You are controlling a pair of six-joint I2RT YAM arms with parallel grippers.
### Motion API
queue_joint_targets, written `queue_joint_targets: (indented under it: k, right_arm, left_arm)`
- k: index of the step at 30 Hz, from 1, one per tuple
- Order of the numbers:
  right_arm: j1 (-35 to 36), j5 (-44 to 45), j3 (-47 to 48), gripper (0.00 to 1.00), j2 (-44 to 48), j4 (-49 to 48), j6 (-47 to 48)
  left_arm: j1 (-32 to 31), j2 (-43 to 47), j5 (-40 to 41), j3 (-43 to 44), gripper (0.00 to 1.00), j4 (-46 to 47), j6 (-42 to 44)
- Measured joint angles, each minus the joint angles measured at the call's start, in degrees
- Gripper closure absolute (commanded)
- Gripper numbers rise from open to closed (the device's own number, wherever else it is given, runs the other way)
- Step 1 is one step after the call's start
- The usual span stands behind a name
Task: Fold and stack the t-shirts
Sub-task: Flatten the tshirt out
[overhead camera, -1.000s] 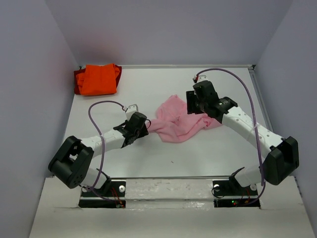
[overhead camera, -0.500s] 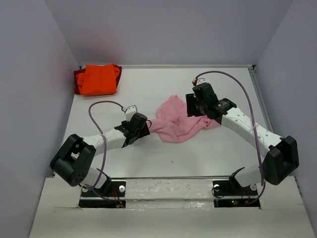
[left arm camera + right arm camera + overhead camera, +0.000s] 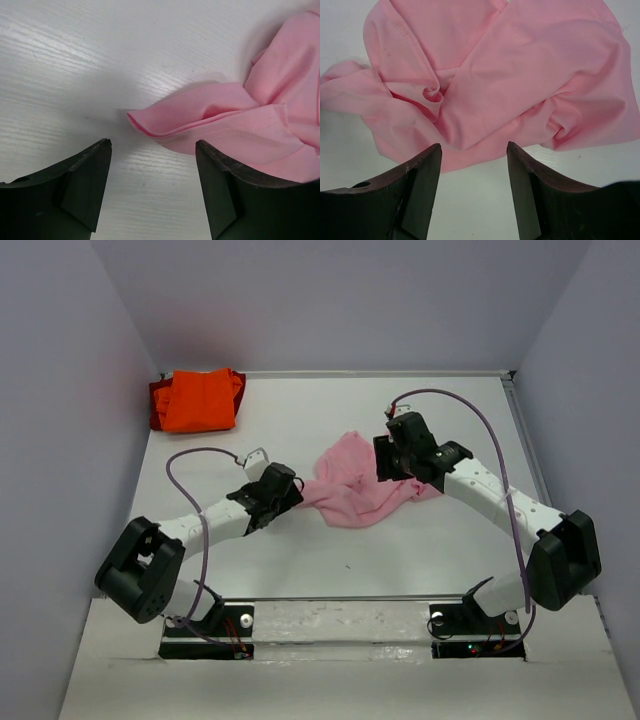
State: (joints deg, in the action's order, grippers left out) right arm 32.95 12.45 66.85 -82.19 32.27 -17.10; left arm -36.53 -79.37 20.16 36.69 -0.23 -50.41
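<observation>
Near the middle of the worktop (image 3: 300, 430), a light pink t-shirt (image 3: 352, 495) is seen lying crumpled in loose folds, unfolded and bunched rather than squared. At its 9 o'clock edge a pointed flap of cloth is stretched out along the surface. The left fingers (image 3: 82, 185) are held low just beside that flap, at the shirt's 9 o'clock. They are spread apart and released, with nothing between them. In the left wrist view the tip of the flap is found just ahead of the gap, at 12 o'clock, apart from both fingers, and bare worktop is seen between them.

At the shirt's 1 o'clock side the right fingers (image 3: 417, 190) are held over the cloth, pointed down at it. They too are spread wide and nothing is grasped. In the right wrist view the twisted middle of the shirt is seen beyond the gap.

Far off at 10 o'clock, in the back corner of the worktop, the orange t-shirts (image 3: 197, 400) are found folded in a pile, well apart from the pink one and from both arms.
</observation>
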Motion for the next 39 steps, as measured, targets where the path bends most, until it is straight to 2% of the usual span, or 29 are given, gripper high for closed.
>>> queue_joint_targets:
  k: [6,11,14,21,27,39]
  right_arm:
    - [0.0,-0.6,-0.7,0.40,0.0,-0.3,0.0]
    - [0.0,-0.8,-1.7,0.40,0.0,-0.6,0.0]
    - [0.0,-0.8,-2.6,0.40,0.0,-0.8,0.1]
    - [0.0,-0.8,-4.1,0.40,0.1,-1.0,0.4]
    - [0.0,-0.9,-4.1,0.40,0.1,-1.5,0.4]
    - [0.0,-1.4,-4.1,0.41,0.1,-2.7,0.2]
  left_arm:
    - [0.0,-0.5,1.6,6.0,0.23,-3.8,-6.4]
    - [0.0,-7.4,1.6,10.7,0.23,-4.9,-9.5]
    - [0.0,-12.7,0.9,11.2,0.23,-5.8,-11.1]
    - [0.0,-12.8,0.8,11.4,0.23,-5.7,-13.4]
    - [0.0,-9.5,0.6,10.6,0.23,-9.2,-12.8]
    - [0.0,6.7,0.5,3.7,0.23,-12.7,-12.2]
